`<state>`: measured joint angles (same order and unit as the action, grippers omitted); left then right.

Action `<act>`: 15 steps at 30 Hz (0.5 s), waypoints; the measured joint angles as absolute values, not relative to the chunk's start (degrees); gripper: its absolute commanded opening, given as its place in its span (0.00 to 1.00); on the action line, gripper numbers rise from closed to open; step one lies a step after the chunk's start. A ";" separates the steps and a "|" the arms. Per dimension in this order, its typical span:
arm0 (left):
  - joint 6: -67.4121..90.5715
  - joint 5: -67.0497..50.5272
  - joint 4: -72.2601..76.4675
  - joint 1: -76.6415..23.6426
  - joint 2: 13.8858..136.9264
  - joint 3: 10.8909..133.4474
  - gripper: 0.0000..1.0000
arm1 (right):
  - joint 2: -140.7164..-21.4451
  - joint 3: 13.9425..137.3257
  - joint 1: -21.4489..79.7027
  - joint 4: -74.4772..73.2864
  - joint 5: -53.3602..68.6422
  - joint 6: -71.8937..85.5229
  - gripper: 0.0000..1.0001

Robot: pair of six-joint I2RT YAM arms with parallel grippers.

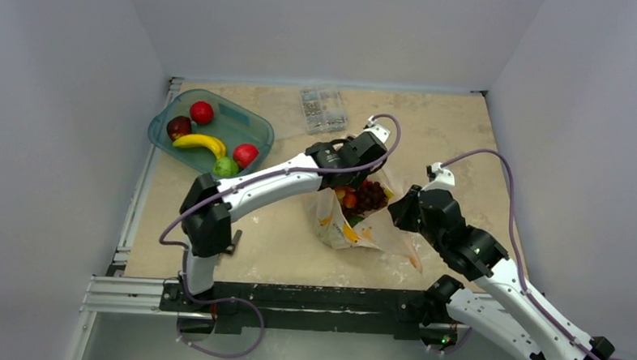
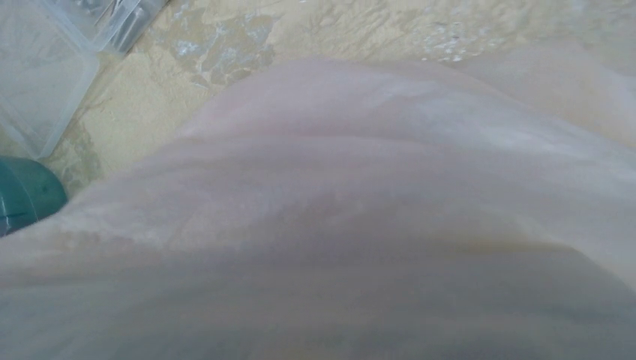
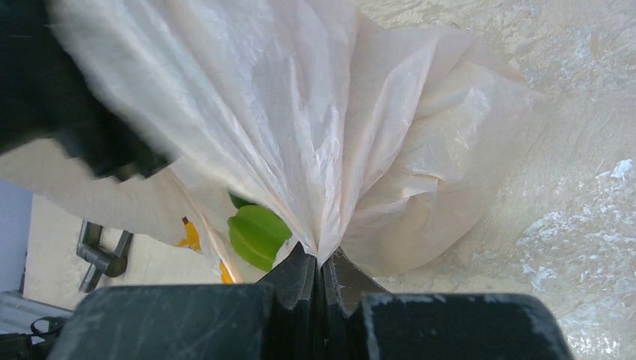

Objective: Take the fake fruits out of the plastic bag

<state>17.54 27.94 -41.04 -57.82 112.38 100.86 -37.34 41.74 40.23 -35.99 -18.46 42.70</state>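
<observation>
The pale-orange plastic bag (image 1: 354,222) lies at mid-table with its mouth open upward. Inside it I see a dark red grape cluster (image 1: 370,194), a red-yellow cherry-like bunch (image 1: 348,199) and something green (image 1: 352,220). My right gripper (image 1: 395,209) is shut on the bag's right edge; in the right wrist view the jaws (image 3: 322,261) pinch gathered film, with a green fruit (image 3: 257,235) just left of them. My left gripper (image 1: 362,153) hangs over the bag's far rim. Bag film (image 2: 337,187) fills the left wrist view and hides its fingers.
A teal tray (image 1: 257,127) at the back left holds red apples (image 1: 201,112), a banana (image 1: 199,142) and a lime (image 1: 225,167). A clear box of small parts (image 1: 322,109) stands at the back. A grey clamp (image 3: 101,251) sits near the table's front.
</observation>
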 measured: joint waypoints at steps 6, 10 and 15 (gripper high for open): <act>19.53 16.25 -40.86 -57.80 101.23 96.31 0.19 | -37.36 41.74 40.23 -35.94 -18.46 42.65 0.00; 20.36 7.57 -40.27 -57.76 95.66 91.50 0.20 | -37.50 41.74 40.23 -35.88 -18.44 42.61 0.00; 20.43 0.10 -39.97 -57.76 94.32 89.49 0.00 | -37.87 41.74 40.23 -35.70 -18.48 42.52 0.00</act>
